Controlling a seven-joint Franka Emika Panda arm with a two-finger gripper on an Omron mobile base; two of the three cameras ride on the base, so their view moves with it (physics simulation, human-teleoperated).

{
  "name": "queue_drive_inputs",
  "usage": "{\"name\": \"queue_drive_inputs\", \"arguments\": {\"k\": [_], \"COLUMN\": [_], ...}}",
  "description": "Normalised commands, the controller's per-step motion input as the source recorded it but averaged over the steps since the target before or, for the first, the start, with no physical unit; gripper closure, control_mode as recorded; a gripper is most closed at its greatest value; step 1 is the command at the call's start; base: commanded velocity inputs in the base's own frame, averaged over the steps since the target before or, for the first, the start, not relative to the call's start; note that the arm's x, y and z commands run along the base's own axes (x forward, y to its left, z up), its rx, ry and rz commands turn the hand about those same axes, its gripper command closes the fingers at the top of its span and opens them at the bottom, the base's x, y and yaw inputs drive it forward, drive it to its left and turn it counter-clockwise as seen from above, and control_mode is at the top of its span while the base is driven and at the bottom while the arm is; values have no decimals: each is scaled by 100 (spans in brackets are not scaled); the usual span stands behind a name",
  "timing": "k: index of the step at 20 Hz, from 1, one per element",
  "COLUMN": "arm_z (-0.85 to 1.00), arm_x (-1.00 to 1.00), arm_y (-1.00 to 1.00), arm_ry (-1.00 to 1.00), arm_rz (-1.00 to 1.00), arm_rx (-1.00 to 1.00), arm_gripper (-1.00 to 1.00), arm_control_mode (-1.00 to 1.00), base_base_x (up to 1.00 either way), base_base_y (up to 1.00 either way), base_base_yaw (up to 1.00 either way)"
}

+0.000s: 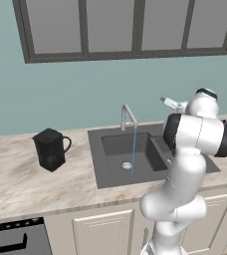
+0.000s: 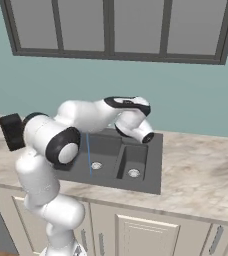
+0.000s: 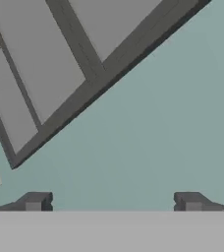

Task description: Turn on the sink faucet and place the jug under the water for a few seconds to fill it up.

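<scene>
Marble-patterned worktop (image 1: 16, 179) is carrying the jug (image 1: 51, 148), which is standing upright left of the sink (image 1: 135, 157), well apart from it. Water (image 1: 134, 149) is running from the sink faucet (image 1: 128, 117) into the basin. The end effector (image 3: 113, 202) is pointing at the wall and window (image 3: 60, 64), its fingers (image 3: 34, 201) standing wide apart and gripping nothing, far from the jug.

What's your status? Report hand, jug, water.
Hand open, empty, facing the wall under the window. Water running from sink faucet into sink. Jug on counter left of sink, untouched. Nothing blocking it.
</scene>
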Motion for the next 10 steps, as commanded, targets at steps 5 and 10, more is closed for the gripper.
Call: {"name": "queue_drive_inputs", "arguments": {"k": [5,10], "arm_z": [82,36], "arm_x": [-85,-57], "arm_y": [41,82], "arm_ry": [-10,0], "arm_rz": [5,11], "arm_rx": [-36,-50], "arm_gripper": [-100,-100], "arm_control_mode": [-100,-100], "base_base_x": [0,0], "base_base_y": [0,0], "base_base_yaw": [0,0]}}
